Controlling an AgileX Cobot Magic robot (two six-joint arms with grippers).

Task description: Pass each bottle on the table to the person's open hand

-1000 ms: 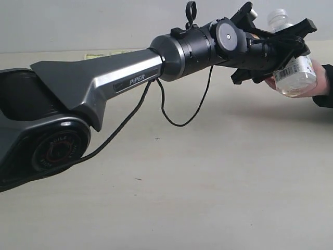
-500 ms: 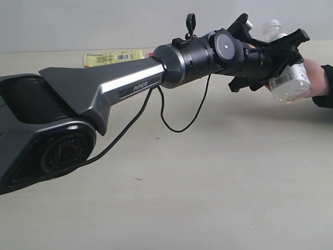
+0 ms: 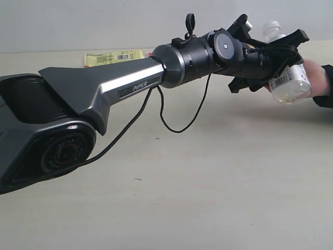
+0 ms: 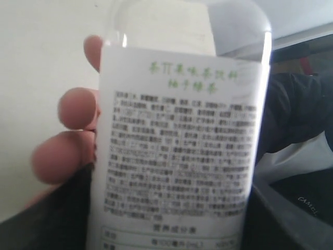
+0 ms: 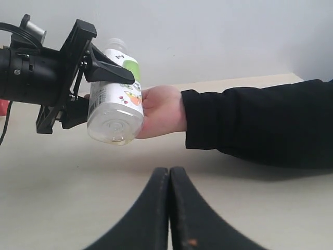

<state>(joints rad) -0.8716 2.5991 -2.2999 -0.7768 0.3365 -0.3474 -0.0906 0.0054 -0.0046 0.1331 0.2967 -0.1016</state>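
At the far left a flat yellow packet [image 3: 112,57] lay on the table [image 3: 208,182], partly hidden behind the left arm [image 3: 130,83] that reached across to the right. The left gripper [image 3: 276,57] was clamped across the labelled middle of the cloudy bottle [image 3: 291,83], held tilted above the table. The bottle rested in the person's hand [image 3: 315,73], whose fingers [image 4: 78,107] curled round its side. It looked light, smooth and thin-walled, likely to flex if squeezed, so the label band seemed the safest hold. The right gripper [image 5: 169,208], seen only from its own wrist, was closed on nothing.
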